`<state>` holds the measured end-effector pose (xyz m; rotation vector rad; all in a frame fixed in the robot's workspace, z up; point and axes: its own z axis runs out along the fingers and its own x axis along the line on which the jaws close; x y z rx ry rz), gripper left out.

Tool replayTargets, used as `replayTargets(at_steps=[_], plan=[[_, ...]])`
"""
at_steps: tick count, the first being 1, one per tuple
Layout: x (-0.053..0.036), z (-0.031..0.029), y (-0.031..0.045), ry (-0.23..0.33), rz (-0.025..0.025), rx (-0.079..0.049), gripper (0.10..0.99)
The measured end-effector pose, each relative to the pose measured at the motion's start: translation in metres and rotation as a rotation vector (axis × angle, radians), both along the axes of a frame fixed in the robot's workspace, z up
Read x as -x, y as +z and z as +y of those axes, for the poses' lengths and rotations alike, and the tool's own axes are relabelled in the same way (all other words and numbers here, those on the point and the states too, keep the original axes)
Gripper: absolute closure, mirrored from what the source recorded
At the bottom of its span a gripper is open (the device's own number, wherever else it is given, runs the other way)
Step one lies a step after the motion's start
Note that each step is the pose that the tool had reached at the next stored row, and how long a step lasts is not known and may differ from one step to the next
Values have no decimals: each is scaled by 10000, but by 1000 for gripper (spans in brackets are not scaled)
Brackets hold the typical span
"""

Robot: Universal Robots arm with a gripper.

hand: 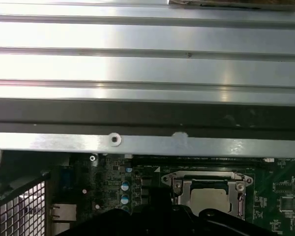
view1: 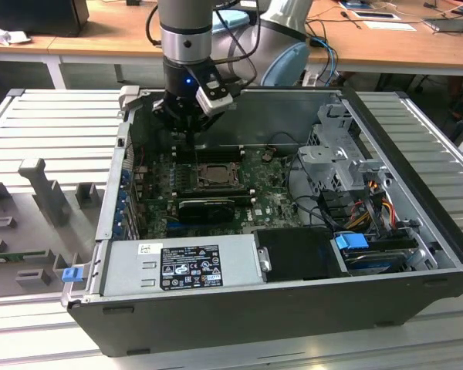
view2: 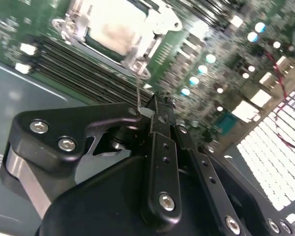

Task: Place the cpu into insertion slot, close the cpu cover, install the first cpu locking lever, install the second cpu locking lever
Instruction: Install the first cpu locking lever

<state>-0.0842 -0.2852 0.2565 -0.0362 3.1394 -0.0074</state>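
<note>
Pincer [view2: 155,105] by a thin lever [view2: 139,86], second wrist view, cpu [hand: 211,197] under cpu cover [hand: 179,189], first

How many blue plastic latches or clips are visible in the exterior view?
2. One blue clip sits outside the case at its front corner on the exterior view's left; one blue latch is inside, on the drive bay toward the right. Others may be hidden.
</note>
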Motion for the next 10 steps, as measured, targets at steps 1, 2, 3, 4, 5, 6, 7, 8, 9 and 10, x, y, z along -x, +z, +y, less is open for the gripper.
replayTargets(at_steps=[1, 2, 3, 4, 5, 6, 7, 8, 9, 10], plan=[[-39, 2, 0, -2, 1, 1, 980], [-75, 3, -1, 1, 1, 0, 980], [-115, 5, -3, 0, 1, 0, 980], [-156, 5, -5, -1, 3, 0, 980], [-194, 5, -10, 1, 3, 0, 980], [-219, 5, -14, 0, 3, -1, 980], [-238, 4, -22, 0, 3, -8, 980], [-239, -2, -24, 0, 6, -43, 980], [-239, -9, -28, 0, 5, -140, 980], [-240, -13, -30, 0, 3, -285, 980]])
